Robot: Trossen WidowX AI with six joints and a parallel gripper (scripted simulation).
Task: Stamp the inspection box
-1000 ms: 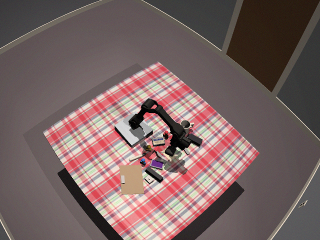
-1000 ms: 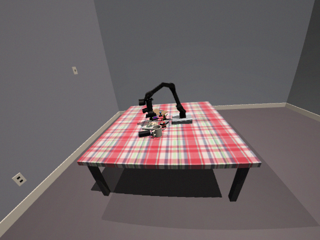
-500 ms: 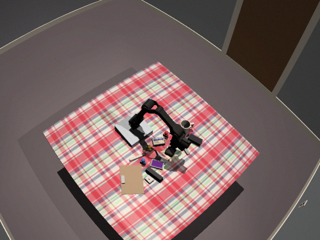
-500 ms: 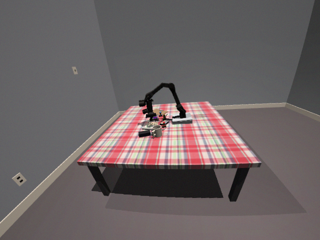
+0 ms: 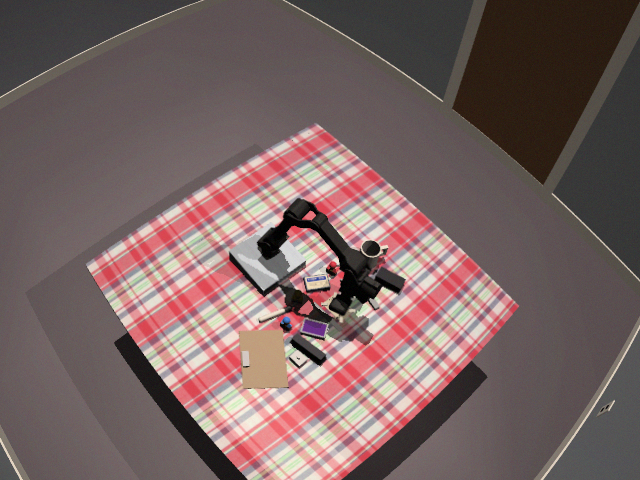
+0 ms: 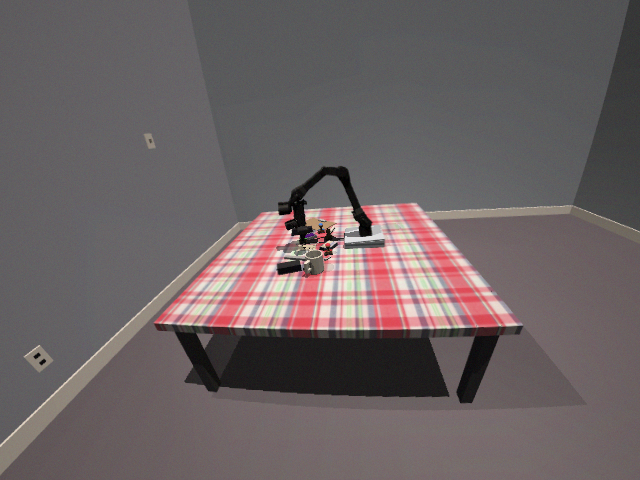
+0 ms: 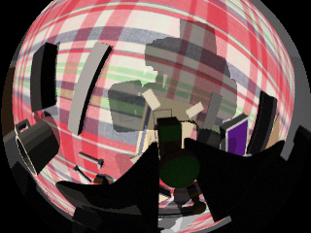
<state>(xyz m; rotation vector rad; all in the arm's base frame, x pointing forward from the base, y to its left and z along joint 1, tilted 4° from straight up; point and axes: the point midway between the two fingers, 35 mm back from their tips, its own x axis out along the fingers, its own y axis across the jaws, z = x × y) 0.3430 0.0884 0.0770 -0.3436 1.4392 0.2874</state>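
My gripper (image 7: 170, 144) is shut on a dark green stamp (image 7: 180, 167) with a round handle and a block end. In the wrist view the block overlaps the cream card (image 7: 181, 108), just below a thin box outline (image 7: 162, 111). Whether it touches the card I cannot tell, and its printing face is hidden. Pale pieces lie at the card's edges. The open purple ink pad (image 5: 314, 328) (image 7: 236, 137) lies beside the card. In the top view the arm mostly hides the card. No print is visible on the part that shows.
A mug (image 5: 370, 250) (image 6: 314, 261) (image 7: 39, 146) and a black block (image 5: 391, 279) (image 7: 45, 78) stand on one side, with a grey bar (image 7: 89, 87). A red stamp (image 5: 332, 267), blue stamp (image 5: 286, 323), labelled box (image 5: 316, 282), black bar (image 5: 308, 349) and clipboard (image 5: 263, 359) lie around.
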